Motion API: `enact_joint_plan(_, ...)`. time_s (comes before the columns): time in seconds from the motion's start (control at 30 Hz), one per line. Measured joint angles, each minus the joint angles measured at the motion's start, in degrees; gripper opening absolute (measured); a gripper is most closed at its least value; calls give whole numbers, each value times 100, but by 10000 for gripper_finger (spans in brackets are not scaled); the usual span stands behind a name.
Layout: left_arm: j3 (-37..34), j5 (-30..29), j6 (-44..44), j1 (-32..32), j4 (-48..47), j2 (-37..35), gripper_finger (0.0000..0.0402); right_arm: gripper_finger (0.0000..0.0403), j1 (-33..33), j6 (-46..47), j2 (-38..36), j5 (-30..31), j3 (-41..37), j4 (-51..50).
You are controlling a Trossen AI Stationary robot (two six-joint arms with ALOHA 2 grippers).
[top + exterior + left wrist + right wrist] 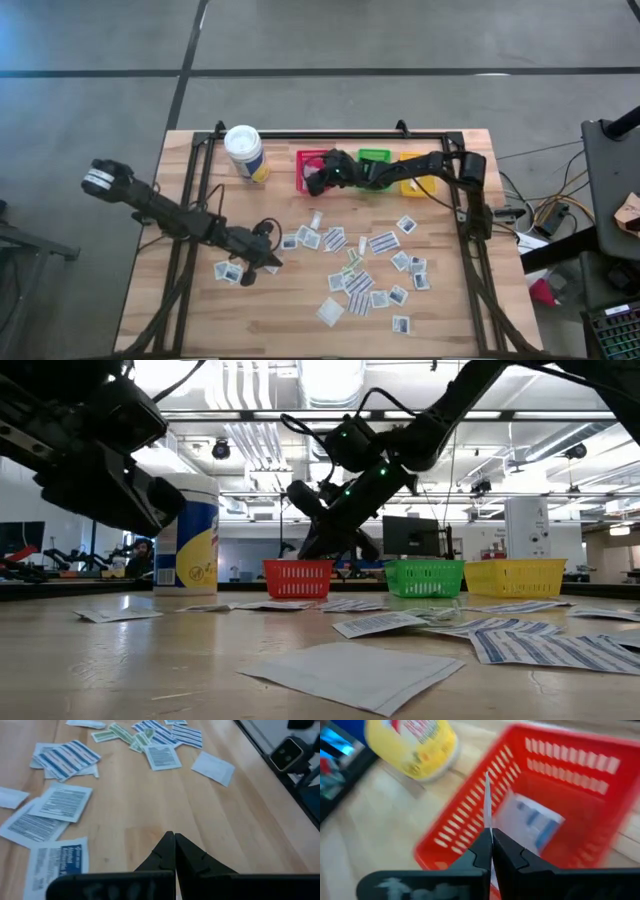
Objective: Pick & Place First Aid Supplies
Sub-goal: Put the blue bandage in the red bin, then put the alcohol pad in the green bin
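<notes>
Grey concrete floor (400, 35) (dark seams), bright ceiling lights (330, 380) overhead.

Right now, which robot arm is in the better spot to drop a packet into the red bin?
The right. Its tool is shut on a thin white packet right above the red bin. The left tool is shut, empty, low among the table's packets.

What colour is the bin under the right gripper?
Red bin, with slotted walls; clearest in the right wrist view, where the right gripper is pinching a thin white packet edge-on.
</notes>
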Motion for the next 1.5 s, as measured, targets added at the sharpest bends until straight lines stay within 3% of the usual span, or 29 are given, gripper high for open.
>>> enact_joint_plan(0.2, -44, -205, -228, -268, 37, 0, 0, 33, -68, -109, -172, 26, 372, -947)
enact_joint_plan(0.43, -46, -326, -261, -368, 98, 0, 0, 92, -120, -348, -195, 53, 649, -1088)
enact_joint_plan(0.63, -45, -327, -217, -368, 95, 0, 0, 115, -83, -369, -302, -417, 1075, -1959)
enact_joint_plan(0.87, -43, -325, -107, -366, 39, 0, 0, 106, 671, -376, -660, -312, 1037, -2633)
enact_joint_plan(1.23, -46, -325, 350, -366, -4, 0, 0, 78, 1995, -173, -719, 257, 1017, -2804)
enact_joint_plan(1.5, -46, -323, 732, -321, -204, 0, 0, 68, 2711, -80, -717, 997, 947, -2808)
